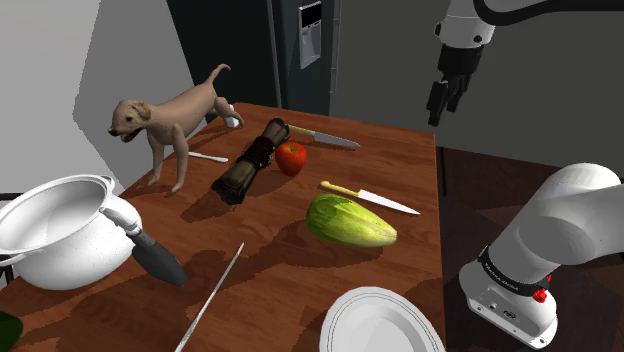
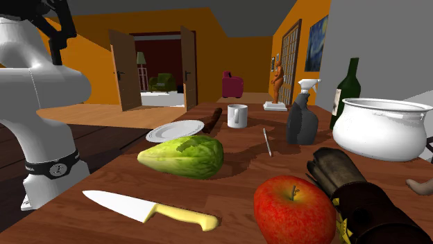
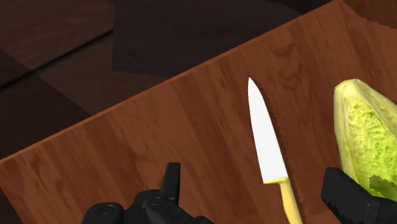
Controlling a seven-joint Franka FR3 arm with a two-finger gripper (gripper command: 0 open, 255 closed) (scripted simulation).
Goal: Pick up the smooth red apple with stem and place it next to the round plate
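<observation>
Apple (image 1: 291, 157) on table (image 1: 300, 270): red, resting on the wood toward the shoulder view's far side, just beside a dark roll (image 1: 248, 165).
Gripper (image 1: 445, 95): hangs high over the table's far right edge in the shoulder view, well apart from the apple; its 2 fingers stand spread with nothing between them (the wrist view looks down on a yellow-handled knife (image 3: 267, 140)).
Step in hand: the reach, as I judge it. Travel over to the apple first, then descend from straight above, setting the fingers on the 2 sides clear of the roll so that neither nudges it.
Plate (image 1: 380, 320): white, at the near edge, well apart from the apple; a leafy green head (image 1: 350, 222) lies between them.
Apple's axis: round, so no long axis; core line upright.
Stem (image 2: 295, 188): points up, slightly tilted.
</observation>
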